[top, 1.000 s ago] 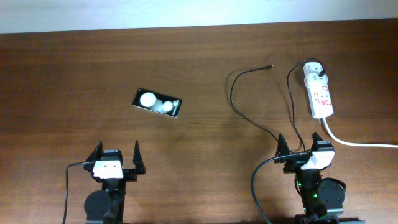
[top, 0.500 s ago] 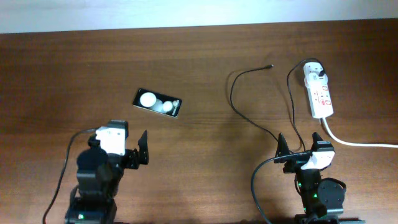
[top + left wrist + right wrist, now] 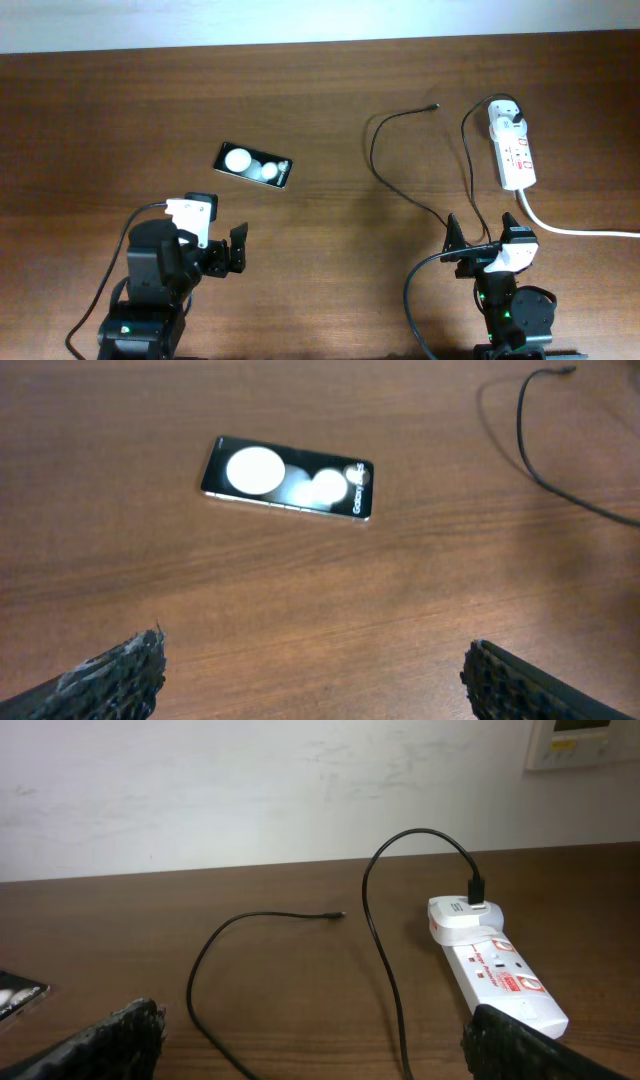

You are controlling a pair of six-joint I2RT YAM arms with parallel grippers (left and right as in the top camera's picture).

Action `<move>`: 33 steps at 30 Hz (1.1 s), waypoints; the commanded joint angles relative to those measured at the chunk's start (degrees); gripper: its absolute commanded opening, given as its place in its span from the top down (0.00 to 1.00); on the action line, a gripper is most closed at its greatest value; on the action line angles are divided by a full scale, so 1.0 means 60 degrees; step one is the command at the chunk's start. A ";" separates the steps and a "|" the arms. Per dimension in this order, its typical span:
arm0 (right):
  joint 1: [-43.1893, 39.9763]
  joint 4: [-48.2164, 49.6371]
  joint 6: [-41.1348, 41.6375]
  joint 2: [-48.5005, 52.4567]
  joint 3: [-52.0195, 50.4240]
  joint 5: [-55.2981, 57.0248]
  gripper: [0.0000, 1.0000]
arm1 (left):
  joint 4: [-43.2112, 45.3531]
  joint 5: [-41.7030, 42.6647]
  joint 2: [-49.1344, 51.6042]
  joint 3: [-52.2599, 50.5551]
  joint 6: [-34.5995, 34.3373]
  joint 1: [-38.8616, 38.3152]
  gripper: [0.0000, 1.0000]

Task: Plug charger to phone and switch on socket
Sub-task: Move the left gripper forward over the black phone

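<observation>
The black phone [image 3: 254,166] lies flat at centre left and shows in the left wrist view [image 3: 288,477] with two white reflections. My left gripper [image 3: 222,250] [image 3: 315,660] is open and empty, below and left of the phone. The charger's thin black cable [image 3: 385,175] loops over the table, and its free tip [image 3: 433,106] lies loose. Its white plug adapter [image 3: 506,118] sits in the far end of the white socket strip [image 3: 517,155], also in the right wrist view [image 3: 500,975]. My right gripper [image 3: 487,238] is open and empty near the front edge [image 3: 315,1020].
The strip's thick white cord [image 3: 575,230] runs off to the right edge. A white wall [image 3: 250,790] stands behind the table's far edge. The charger cable [image 3: 385,960] passes close in front of my right gripper.
My left arm has swung forward and right, toward the phone. The right arm, phone, cable and strip have not moved.
</observation>
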 commanded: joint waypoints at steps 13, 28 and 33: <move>0.0062 -0.0007 -0.0073 -0.0084 -0.0087 0.0022 0.01 | -0.2047 0.2554 0.3020 0.2208 -0.0062 0.0022 0.01; 0.0062 -0.0007 -0.0073 -0.0080 -0.0087 0.0022 0.01 | -0.1759 -0.0346 0.3694 0.3089 -0.3512 -0.0200 0.01; 0.0062 -0.0004 -0.0073 -0.0080 -0.0087 0.0022 0.01 | -0.2510 -0.2313 0.4404 0.5151 -0.4313 -0.1202 0.01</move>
